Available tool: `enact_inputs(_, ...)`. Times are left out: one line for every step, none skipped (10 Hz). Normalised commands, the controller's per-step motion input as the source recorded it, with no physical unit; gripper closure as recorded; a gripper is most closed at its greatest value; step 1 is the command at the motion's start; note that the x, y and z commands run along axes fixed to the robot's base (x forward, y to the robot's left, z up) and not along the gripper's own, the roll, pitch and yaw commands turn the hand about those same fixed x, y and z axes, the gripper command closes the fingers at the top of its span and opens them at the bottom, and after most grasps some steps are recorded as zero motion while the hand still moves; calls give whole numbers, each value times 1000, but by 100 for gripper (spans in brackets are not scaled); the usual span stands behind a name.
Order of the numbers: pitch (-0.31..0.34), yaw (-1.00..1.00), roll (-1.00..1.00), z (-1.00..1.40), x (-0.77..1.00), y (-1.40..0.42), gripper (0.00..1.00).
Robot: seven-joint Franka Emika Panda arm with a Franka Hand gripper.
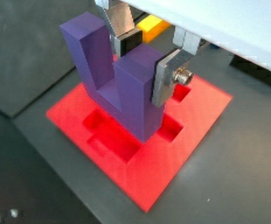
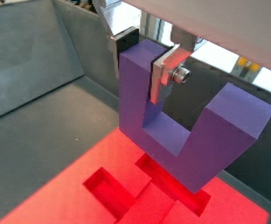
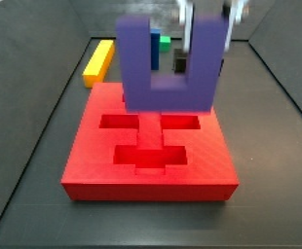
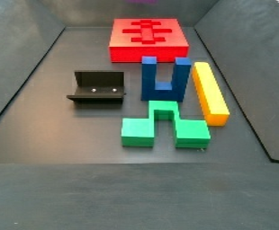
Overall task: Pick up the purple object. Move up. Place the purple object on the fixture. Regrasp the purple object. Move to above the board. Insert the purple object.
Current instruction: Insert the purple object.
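Red board (image 3: 94, 148), largest item, flat on the dark floor, with recessed cross-shaped cutouts (image 3: 147, 136) open and unfilled; seen also in a wrist view (image 1: 162, 171).

Purple object (image 3: 167, 92), chunky U, prongs up and base down, hanging over the rear part of the board; shown in both wrist views (image 1: 126, 87) (image 2: 173, 131) directly above the cutouts. Contact with the board impossible to tell from these angles; not yet seated in any recess.

Yellow bar (image 3: 99, 61), beyond the board's far corner, well apart from the purple object. Fixture (image 4: 100, 87), dark bracket, unoccupied, in a side view showing no arm and only the lower edge of the purple object.

Gripper (image 3: 206, 37), above the board, jaws clamped on one prong of the purple object only, the other prong free. Silver fingers (image 1: 165, 77) pressing the prong's flat faces.

Judged stage: above the board, insertion pending.

Hazards from here:
- Off-centre grasp on a single prong; likely tilting of the block under contact force, then wedging against a cutout wall.
- Slight misalignment over the recess; base landing on the red rim instead of dropping in.
- Slipping between the pads under a hard downward push, leaving the block skewed.
- Early release before seating; toppling onto the board top.
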Motion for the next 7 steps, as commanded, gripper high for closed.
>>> enact_inputs(-47, 354, 349, -466, 80, -383, 100)
enact_inputs(-36, 306, 401, -383, 100, -383, 100)
enact_inputs(-4, 280, 413, -323, 91, -394, 100)
enact_inputs(0, 266, 413, -263, 80, -406, 100)
enact_inputs(9, 146, 311, -126, 49, -197, 100)
enact_inputs(0, 106, 233, -83, 0, -37, 100)
enact_inputs(0, 114, 176, -140, 0, 0, 100)
